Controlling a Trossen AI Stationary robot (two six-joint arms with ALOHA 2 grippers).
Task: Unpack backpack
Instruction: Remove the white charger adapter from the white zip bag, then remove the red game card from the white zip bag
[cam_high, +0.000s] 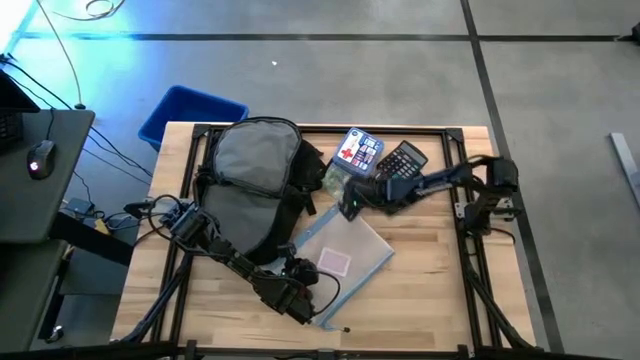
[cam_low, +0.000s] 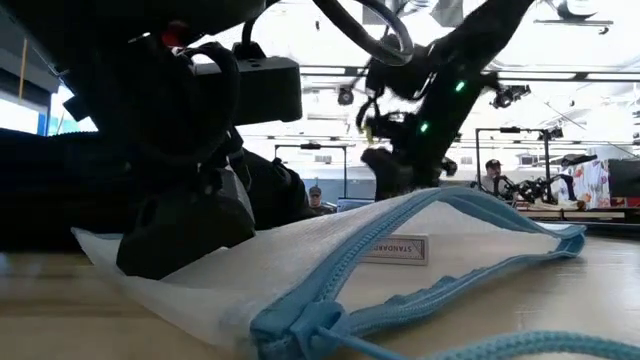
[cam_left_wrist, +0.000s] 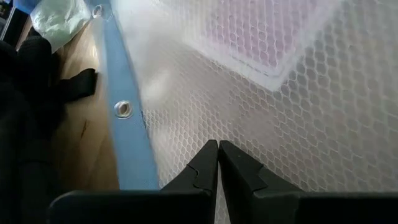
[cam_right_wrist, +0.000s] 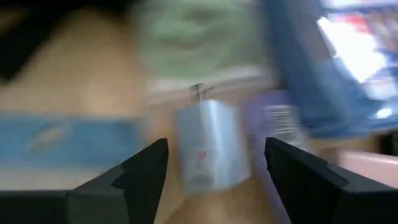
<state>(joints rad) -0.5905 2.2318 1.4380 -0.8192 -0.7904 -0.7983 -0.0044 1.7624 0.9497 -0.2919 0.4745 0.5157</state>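
Note:
The black backpack (cam_high: 255, 175) lies on the table's left half, grey lining up. To its right, near the front, a clear mesh zip pouch (cam_high: 345, 255) with a blue zipper edge (cam_left_wrist: 127, 143) lies flat. My left gripper (cam_left_wrist: 217, 155) is shut, its tips on the pouch's near-left part. My right gripper (cam_right_wrist: 214, 162) hangs open over the table's middle, just beyond the pouch's far corner. A small pale blue-white block with metal prongs (cam_right_wrist: 208, 146) shows between its fingers, with a gap on each side; the view is blurred. My left gripper rests its shut fingertips (cam_left_wrist: 208, 163) on the pouch's mesh face (cam_left_wrist: 186, 134), close beside the blue strip with metal eyelets. It comes slanting down from the table's left. The pouch lies flat on the table under it.
Behind the right gripper lie a greenish bag (cam_high: 335, 178), a blue-white box with a red cross (cam_high: 360, 150) and a black calculator (cam_high: 402, 160). A purple thing (cam_right_wrist: 273, 118) sits by the pale block. A blue bin (cam_high: 190, 115) stands beyond the far-left corner.

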